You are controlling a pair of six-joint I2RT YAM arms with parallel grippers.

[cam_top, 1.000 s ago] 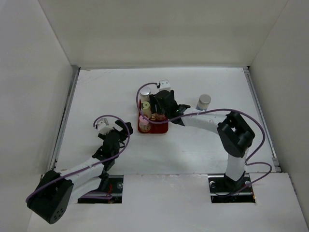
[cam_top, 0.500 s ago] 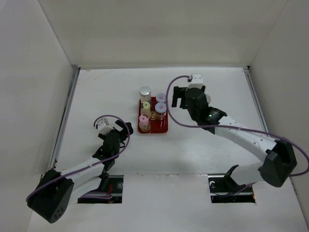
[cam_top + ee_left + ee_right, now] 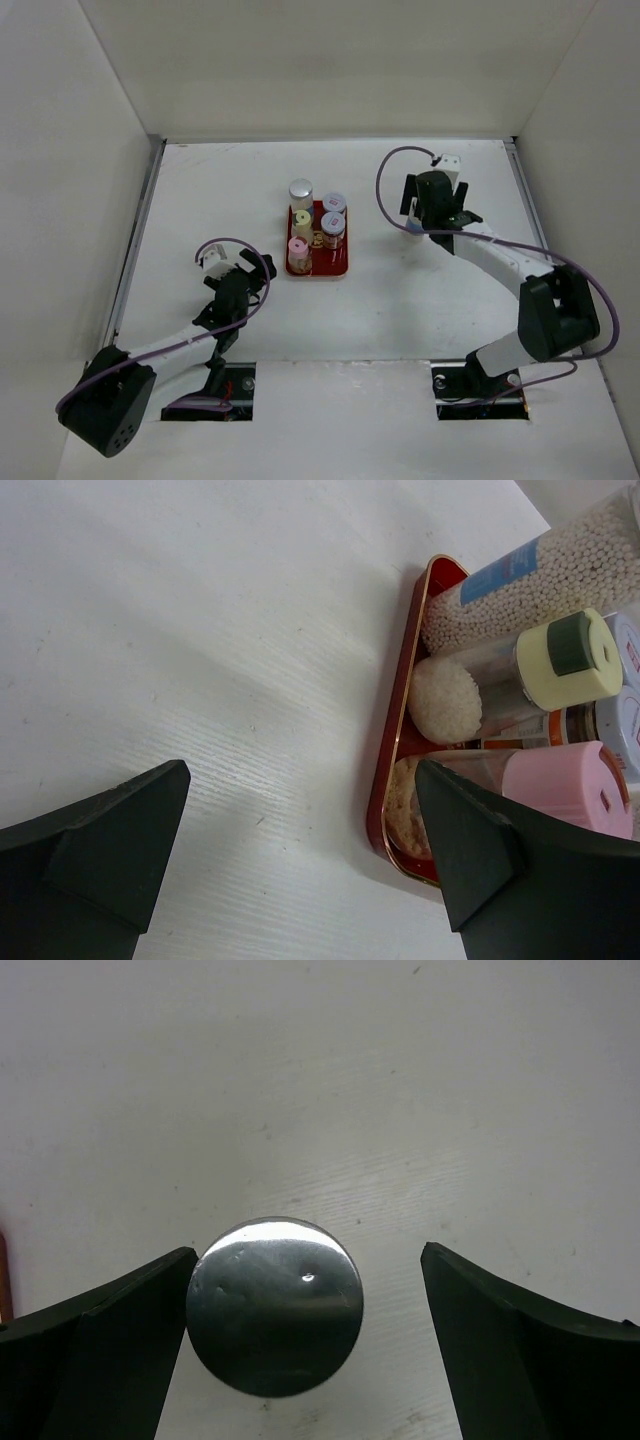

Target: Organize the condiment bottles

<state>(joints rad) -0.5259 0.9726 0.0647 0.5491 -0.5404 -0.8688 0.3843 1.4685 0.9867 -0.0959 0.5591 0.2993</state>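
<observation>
Right gripper (image 3: 307,1260) has swung off the red tray (image 3: 318,270) to the lone silver-capped bottle (image 3: 274,1305) at the tray's 3 o'clock. Its fingers are spread either side of the cap, not closed. The other condiment bottles (image 3: 302,220) stand in the tray. Left gripper (image 3: 302,770) is spread and empty at the tray's 8 o'clock. Bare table (image 3: 230,200) surrounds the lone bottle, and the return path to 9 o'clock looks unobstructed.

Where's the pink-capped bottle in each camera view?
Top external: pink-capped bottle in the near-left corner of the red tray.
Left wrist: lower right, cap pointing right.
Right wrist: not in it.
Shared landmark: the red tray, in the top and left wrist views.
</observation>
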